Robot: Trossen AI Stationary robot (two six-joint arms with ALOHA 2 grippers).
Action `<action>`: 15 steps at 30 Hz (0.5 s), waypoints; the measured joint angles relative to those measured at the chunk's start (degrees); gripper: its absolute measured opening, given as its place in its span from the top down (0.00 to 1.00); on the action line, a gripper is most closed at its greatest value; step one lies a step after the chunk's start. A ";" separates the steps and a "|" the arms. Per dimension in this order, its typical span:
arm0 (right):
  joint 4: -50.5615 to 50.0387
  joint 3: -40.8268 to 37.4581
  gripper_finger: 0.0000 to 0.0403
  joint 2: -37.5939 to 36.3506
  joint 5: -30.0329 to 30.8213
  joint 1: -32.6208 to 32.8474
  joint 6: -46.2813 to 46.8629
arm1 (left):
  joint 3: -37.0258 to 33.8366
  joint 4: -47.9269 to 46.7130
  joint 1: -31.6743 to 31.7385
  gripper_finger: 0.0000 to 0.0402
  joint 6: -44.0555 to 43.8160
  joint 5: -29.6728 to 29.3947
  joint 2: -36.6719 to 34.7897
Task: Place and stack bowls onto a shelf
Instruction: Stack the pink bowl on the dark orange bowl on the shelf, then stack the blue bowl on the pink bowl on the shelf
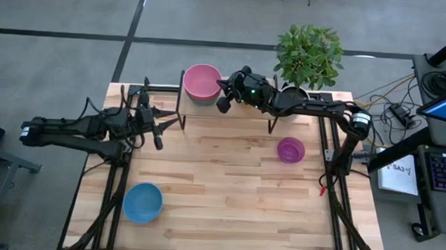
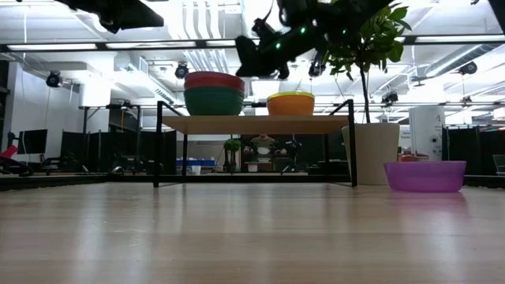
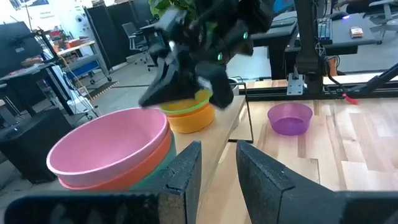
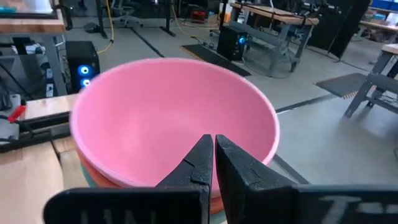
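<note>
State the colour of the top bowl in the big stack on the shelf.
Pink, clearest in the right wrist view.

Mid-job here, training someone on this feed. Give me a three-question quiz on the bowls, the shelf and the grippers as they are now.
1. True or false: the pink bowl tops a stack on the shelf.
2. Which bowls sit on the tabletop, not on the shelf? A) blue and purple B) pink and orange C) red and teal
3. Fill in: the right gripper hovers over the ___ bowl with its fingers together.

Key
1. True; red and teal bowls lie beneath it.
2. A: the blue bowl and purple bowl.
3. Pink. The left gripper is only slightly open near the shelf's left end.
</note>
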 joint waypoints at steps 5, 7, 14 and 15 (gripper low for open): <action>-5.44 0.02 0.98 -6.10 0.06 1.63 -1.93 | 0.00 -5.20 -0.04 0.79 -9.32 0.64 -0.07; -10.43 0.02 0.98 -8.70 0.04 3.14 -2.54 | 0.00 -10.43 -0.04 0.79 -15.49 3.63 0.06; -23.75 -2.79 0.98 -17.32 -0.09 11.00 -3.17 | 0.00 -20.64 -2.13 0.79 -32.85 20.28 4.89; -25.23 -3.73 0.98 -18.52 -0.09 12.30 -2.69 | 0.00 -21.19 -2.78 0.79 -34.28 22.70 6.04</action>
